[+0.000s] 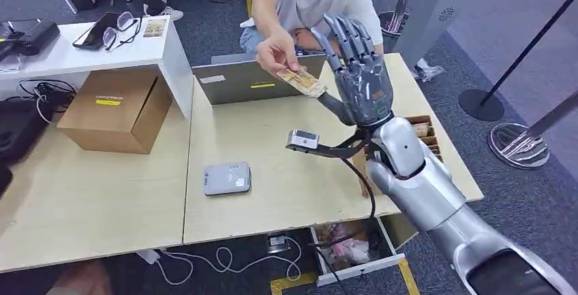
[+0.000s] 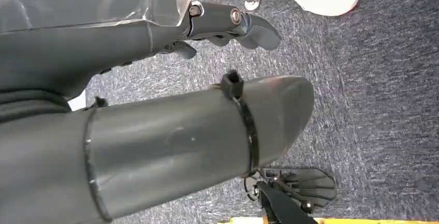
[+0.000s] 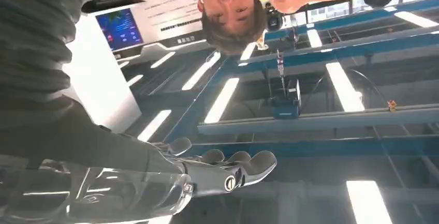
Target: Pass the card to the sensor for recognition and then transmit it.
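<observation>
1. Pale wooden table (image 1: 286,193) is carrying a grey laptop (image 1: 252,80) at its far edge and a brown cardboard box (image 1: 116,107) toward its left side.
2. Silver right hand (image 1: 361,70) is reaching up over the far edge, fingers spread upright, thumb touching the card (image 1: 302,80); a person's hand (image 1: 276,51) is pinching its other end.
3. Grey sensor (image 1: 227,178) is lying flat near the table's middle.
4. Left hand (image 2: 228,22) is hanging over carpet, fingers extended, holding nothing.
</observation>
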Robot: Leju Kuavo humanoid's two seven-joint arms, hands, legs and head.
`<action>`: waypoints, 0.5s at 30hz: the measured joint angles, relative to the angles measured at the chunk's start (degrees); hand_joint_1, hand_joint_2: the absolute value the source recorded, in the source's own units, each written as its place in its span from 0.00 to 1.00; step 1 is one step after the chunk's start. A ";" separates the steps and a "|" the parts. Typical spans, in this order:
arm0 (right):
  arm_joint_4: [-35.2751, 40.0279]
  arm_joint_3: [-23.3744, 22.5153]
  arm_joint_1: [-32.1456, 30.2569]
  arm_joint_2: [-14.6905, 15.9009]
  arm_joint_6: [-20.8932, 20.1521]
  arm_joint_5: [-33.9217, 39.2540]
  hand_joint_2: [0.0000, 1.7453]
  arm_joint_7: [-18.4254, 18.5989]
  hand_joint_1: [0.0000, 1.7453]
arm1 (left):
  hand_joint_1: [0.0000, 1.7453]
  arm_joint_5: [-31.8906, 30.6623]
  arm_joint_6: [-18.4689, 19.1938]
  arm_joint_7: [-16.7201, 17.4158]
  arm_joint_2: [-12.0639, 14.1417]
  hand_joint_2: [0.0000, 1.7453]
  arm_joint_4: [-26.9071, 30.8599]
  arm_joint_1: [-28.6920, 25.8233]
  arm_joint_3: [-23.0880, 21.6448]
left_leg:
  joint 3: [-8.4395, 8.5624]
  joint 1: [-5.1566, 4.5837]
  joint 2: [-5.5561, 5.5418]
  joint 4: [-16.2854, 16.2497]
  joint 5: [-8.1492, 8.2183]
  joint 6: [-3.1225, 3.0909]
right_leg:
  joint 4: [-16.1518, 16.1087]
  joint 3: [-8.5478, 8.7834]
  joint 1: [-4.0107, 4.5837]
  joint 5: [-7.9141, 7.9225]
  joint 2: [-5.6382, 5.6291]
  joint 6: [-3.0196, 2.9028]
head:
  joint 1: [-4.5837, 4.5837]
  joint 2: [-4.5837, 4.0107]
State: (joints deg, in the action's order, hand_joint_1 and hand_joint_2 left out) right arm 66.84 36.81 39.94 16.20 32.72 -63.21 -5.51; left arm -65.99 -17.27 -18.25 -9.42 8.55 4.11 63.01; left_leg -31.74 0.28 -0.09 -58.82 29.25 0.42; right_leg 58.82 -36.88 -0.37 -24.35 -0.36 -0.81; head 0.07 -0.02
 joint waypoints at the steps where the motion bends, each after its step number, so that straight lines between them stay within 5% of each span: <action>1: 0.02 0.00 -0.19 0.02 -0.02 0.04 1.00 -0.07 0.00 | 0.00 0.00 0.00 0.02 0.00 0.00 0.00 0.00 0.02 | 0.00 0.00 0.00 0.00 0.00 0.00 | 0.00 0.00 0.00 0.00 0.00 0.00 | 0.00 0.00; 15: 0.79 0.00 -2.69 1.33 0.24 1.18 1.00 -1.09 0.00 | 0.00 -0.39 0.42 -0.02 0.00 0.00 0.00 0.01 0.04 | 0.00 -0.01 0.00 0.00 0.00 0.00 | 0.00 0.00 0.00 0.00 0.00 0.00 | -0.02 0.00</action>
State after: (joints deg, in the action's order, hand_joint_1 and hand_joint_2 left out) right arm 67.63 36.81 37.25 17.53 32.96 -62.03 -6.60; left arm -66.38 -16.85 -18.27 -9.42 8.55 4.11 63.06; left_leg -31.75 0.27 -0.09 -58.82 29.25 0.42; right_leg 58.82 -36.88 -0.37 -24.35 -0.36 -0.81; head 0.04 -0.02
